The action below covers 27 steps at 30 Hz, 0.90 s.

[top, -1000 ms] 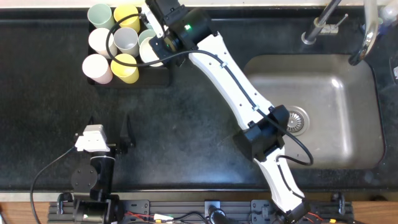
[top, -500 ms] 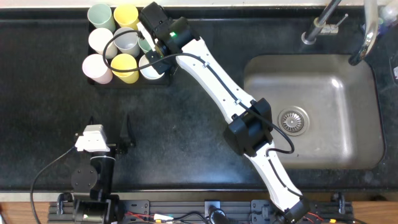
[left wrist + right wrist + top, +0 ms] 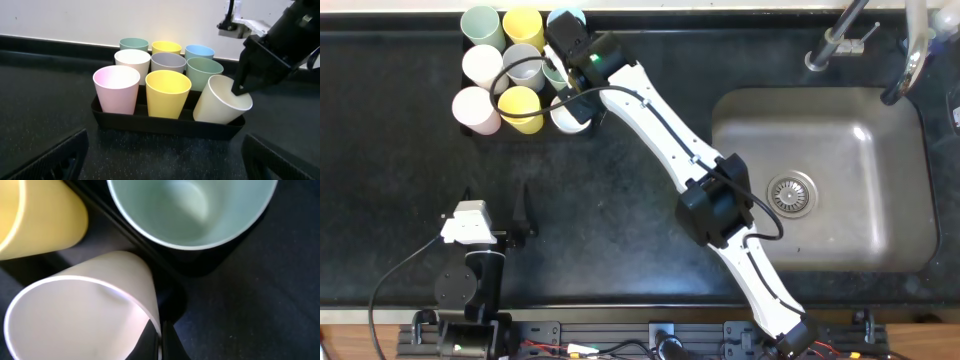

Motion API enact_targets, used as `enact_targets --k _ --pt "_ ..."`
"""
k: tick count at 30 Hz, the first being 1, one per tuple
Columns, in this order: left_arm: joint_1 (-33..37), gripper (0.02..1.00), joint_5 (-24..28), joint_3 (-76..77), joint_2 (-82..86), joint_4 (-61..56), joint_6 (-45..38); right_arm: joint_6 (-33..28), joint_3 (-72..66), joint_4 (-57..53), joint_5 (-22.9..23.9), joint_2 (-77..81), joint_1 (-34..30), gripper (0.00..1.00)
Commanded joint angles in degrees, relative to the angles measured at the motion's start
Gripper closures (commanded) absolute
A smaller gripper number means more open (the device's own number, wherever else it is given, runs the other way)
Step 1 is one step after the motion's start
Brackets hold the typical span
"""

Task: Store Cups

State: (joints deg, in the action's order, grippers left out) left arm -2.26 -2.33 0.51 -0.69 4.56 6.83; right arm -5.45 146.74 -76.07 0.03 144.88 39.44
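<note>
My right gripper was closed narrowly on the rim of a white cup, pinching it. The cup leaned tilted at a corner of the black tray, just beside a yellow cup and a green cup. I could not tell whether its base sat fully inside. In the overhead view the tray lay at the upper left of the frame. My left gripper rested at the lower left, fingers spread wide, holding nothing. A second before, the white cup had been higher in the frame, alongside the green one. It had since come down to the tray's lower right corner, and a blue cup had come into sight past my arm.
</note>
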Motion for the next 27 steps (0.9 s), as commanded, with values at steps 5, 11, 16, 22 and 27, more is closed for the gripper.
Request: enact_targets --k 5,11,16,22,27 --pt "0.0 0.020 0.2 -0.1 0.5 0.1 -1.0 -0.8 1.0 0.0 1.5 1.0 0.5 0.958" --pt "0.0 0.020 0.2 -0.1 0.5 0.1 -1.0 -0.7 1.0 0.8 1.5 1.0 0.6 0.198" --pt "0.0 0.020 0.2 -0.1 0.5 0.1 -1.0 -0.7 1.7 1.4 1.5 0.7 0.7 0.003" --pt "0.0 0.020 0.2 -0.1 0.5 0.1 -1.0 -0.7 5.6 1.2 1.8 0.5 0.4 0.003" --pt "0.0 0.020 0.2 -0.1 0.5 0.1 -1.0 0.8 12.1 1.0 9.2 -0.5 0.1 0.005"
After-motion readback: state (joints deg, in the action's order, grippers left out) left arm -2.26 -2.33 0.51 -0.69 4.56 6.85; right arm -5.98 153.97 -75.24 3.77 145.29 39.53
